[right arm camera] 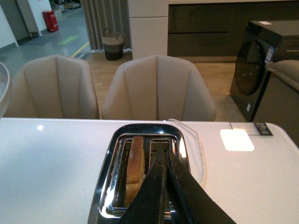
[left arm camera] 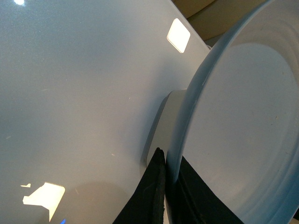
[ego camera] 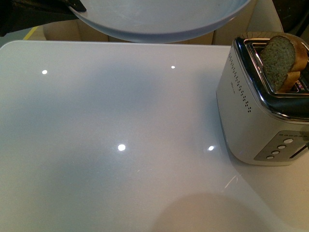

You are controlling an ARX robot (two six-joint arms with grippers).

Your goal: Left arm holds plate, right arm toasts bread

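**Plate aloft at twelve, one slice standing in the toaster**

Front view: one plate hung at 12 o'clock above the white table, its far half cut off by the frame edge. Only a black scrap of the left gripper showed at 11 o'clock against the rim, and its fingers could not be read here. One toaster stood at 3 o'clock, partly cropped. One slice of bread stood on edge in it, long axis roughly upright, rounded end up, leaning a little, its crumb face turned toward 9 o'clock. Its lower part was hidden in the slot.

Left wrist view: the left gripper was clamped on the plate, one black finger on each side of the raised rim and pressed against it. The plate ran out of frame. A pale rounded shape behind the rim was hard to make out.

Right wrist view: the toaster showed two slots. The single slice sat in the slot away from the right gripper, edge-on, its long face running along the slot. The gripper's two fingers met at the tips with nothing between them, over the other slot, whose inside they hid. A sliver of the plate showed at the frame edge. Two chairs stood beyond the table.
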